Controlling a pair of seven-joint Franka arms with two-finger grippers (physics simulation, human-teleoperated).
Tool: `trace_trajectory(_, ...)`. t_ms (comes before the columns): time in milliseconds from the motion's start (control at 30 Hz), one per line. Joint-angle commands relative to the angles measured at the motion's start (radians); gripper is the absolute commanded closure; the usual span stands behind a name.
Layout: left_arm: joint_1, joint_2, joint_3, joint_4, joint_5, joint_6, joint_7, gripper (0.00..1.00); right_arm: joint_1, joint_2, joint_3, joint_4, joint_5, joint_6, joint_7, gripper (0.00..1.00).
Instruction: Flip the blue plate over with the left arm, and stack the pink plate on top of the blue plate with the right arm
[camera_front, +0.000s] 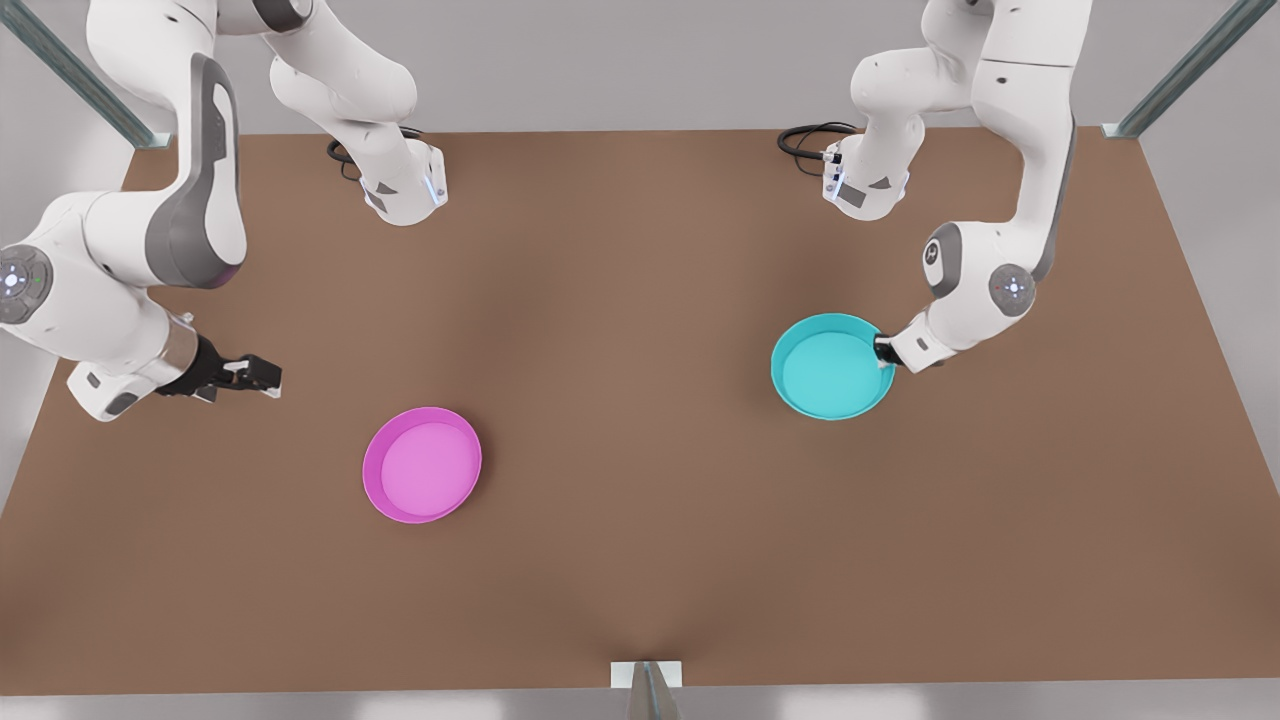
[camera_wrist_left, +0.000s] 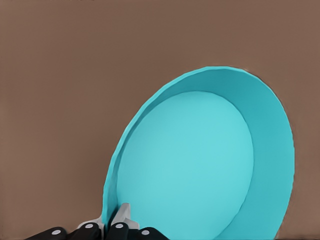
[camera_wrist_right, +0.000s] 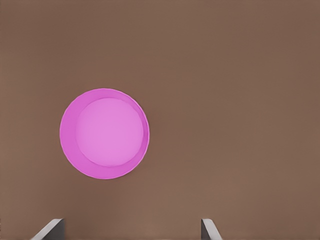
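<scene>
The blue plate (camera_front: 825, 370) is on the brown table at the front view's right, its hollow side facing up. My left gripper (camera_front: 884, 352) is shut on its rim at the edge nearest that arm. In the left wrist view the blue plate (camera_wrist_left: 200, 160) looks tilted, and the left gripper (camera_wrist_left: 109, 221) has one finger inside the rim and one outside. The pink plate (camera_front: 422, 465) lies flat and hollow side up at the front view's lower left. My right gripper (camera_front: 262, 375) hovers open to its upper left. The right wrist view looks down on the pink plate (camera_wrist_right: 104, 133) past the right gripper (camera_wrist_right: 131, 230).
Both arm bases (camera_front: 405, 190) (camera_front: 865, 185) stand at the table's far edge with black cables (camera_front: 810, 138) beside them. Metal posts (camera_front: 1180, 70) rise at the far corners. A small bracket (camera_front: 647, 675) sits at the near edge. Bare table (camera_front: 630, 400) lies between the plates.
</scene>
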Motion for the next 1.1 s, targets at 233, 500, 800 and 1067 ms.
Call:
trace_trajectory(233, -0.088, -0.052, -0.005, 0.023, 0.464, -0.127, -0.269, 0.79, -0.002, -0.003, 0.0, -0.005, 0.002, 0.005, -0.001, 0.0)
trace_trajectory(500, -0.181, -0.109, -0.069, 0.063, 0.776, -0.355, -0.51, 0.79, -0.005, 0.0, 0.0, -0.006, 0.003, 0.006, -0.001, 0.0)
trace_trajectory(800, -0.454, 0.056, -0.104, 0.319, 0.885, -0.821, -0.657, 0.79, -0.004, 0.003, 0.0, -0.018, 0.005, 0.021, -0.001, 0.0)
trace_trajectory(1067, -0.641, 0.265, -0.104, 0.502, 1.029, -1.116, -0.781, 0.79, -0.05, 0.015, 0.0, -0.018, 0.009, 0.038, -0.018, 0.0)
